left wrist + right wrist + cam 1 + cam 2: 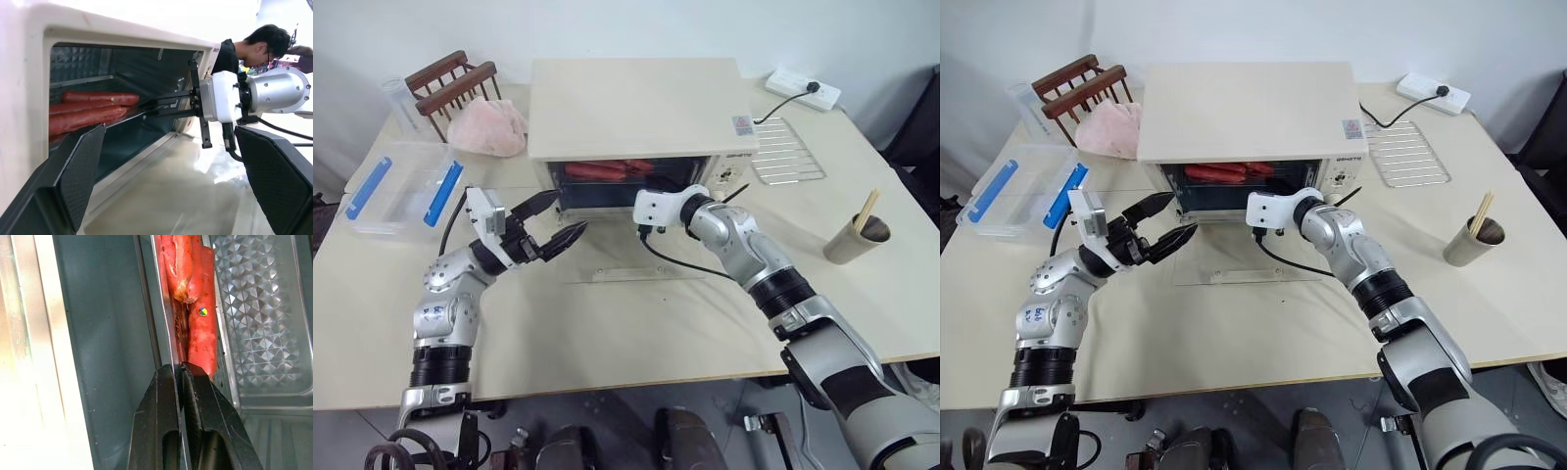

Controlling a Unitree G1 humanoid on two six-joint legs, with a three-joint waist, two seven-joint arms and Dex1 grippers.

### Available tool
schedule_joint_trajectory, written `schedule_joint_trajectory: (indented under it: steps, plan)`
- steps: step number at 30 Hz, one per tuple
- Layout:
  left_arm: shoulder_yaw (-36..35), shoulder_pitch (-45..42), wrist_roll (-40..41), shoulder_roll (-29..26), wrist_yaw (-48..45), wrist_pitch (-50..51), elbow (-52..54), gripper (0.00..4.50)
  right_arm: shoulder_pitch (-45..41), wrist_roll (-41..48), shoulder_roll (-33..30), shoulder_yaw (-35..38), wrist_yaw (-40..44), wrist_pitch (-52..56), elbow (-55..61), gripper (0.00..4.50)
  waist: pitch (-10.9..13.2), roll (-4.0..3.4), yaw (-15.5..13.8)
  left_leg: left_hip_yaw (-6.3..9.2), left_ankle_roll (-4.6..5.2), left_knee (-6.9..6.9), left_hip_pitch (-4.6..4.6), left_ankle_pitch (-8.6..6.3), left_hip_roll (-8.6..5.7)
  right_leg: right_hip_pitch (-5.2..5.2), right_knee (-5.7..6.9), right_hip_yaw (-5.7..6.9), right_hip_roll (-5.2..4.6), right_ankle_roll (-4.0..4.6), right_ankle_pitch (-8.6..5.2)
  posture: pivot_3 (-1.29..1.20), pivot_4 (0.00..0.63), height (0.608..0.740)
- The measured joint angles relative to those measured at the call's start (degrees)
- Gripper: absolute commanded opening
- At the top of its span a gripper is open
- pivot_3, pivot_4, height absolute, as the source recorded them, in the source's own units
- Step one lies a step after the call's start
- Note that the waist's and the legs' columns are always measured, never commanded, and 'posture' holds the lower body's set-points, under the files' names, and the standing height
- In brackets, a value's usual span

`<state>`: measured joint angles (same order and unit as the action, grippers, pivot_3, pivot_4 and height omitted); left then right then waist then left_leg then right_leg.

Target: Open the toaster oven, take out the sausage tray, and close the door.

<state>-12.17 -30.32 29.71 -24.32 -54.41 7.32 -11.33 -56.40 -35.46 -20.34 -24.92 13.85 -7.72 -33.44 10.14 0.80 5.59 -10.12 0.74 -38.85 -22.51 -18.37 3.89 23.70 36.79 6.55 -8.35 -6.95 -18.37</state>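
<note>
Right arm reaches forward and to the left, wrist about level, and the right hand [181, 369] is pinched tight, both black fingers [159, 411] pressed together on a thin metal edge. Left arm is bent at the elbow and raised, the left hand [551, 222] tilted slightly up, its two fingers [73, 181] spread wide apart, holding nothing.

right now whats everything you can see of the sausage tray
The sausage tray is a shallow silver metal tray, still inside the open toaster oven, lying level and holding several red sausages. Its thin front rim faces the opening, and the right gripper is shut on that rim. Its bottom is hidden under the sausages.
</note>
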Motion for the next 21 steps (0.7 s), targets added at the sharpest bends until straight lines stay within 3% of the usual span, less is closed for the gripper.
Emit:
schedule_joint_trajectory:
  steps: [12,21]
  plan:
    - [-0.15,-11.91,-0.79,-0.08,-0.29,-2.66,-10.57,4.50,-6.18,-3.37,3.53,-0.81,-8.68,-3.80,-13.89,0.02,0.01,0.00,0.77,0.09,-0.05,0.11,-0.02,0.03,-0.04,0.01,0.00,0.07,0.00,0.00,0.00,0.00,0.150,0.740]
    - [-0.77,-16.24,-0.88,1.02,2.87,-3.32,-16.67,4.50,-6.13,-6.21,3.69,-1.65,-13.16,-6.01,-15.75,0.02,0.01,0.00,0.91,0.15,-0.06,0.14,-0.05,0.04,-0.05,0.01,0.00,0.11,0.00,0.00,0.00,0.00,0.150,0.740]
